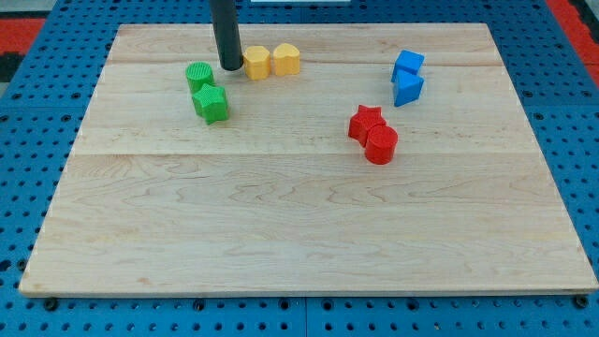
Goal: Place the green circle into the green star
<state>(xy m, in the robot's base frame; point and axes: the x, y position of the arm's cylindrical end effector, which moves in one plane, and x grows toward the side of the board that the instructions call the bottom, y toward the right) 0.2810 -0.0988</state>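
A wooden board (309,225) is seen on a blue pegboard surface (28,140). No gripper is fitted; the arm ends in a dark rod, so there is no open or closed hand state to report, and nothing is held. My tip (230,67) is set down near the board's top edge, left of centre.

Landmark: my tip. The green circle (198,76) is placed just to the tip's left, slightly lower, close but a thin gap seems to be left; contact cannot be told for sure. The green star (211,103) is found below-left of the tip, directly below the green circle and touching or almost touching it. A yellow block (256,63) is pressed right beside the tip on its right, shape hard to make out. A second yellow block (286,59) is lined up further right of the tip, touching the first.

Well to the tip's right, two blue blocks are stacked in the view: blue block (408,65) above, blue triangle-like block (408,88) below, touching. Right and below the tip, a red star (367,123) and a red circle (381,145) are seen touching each other.
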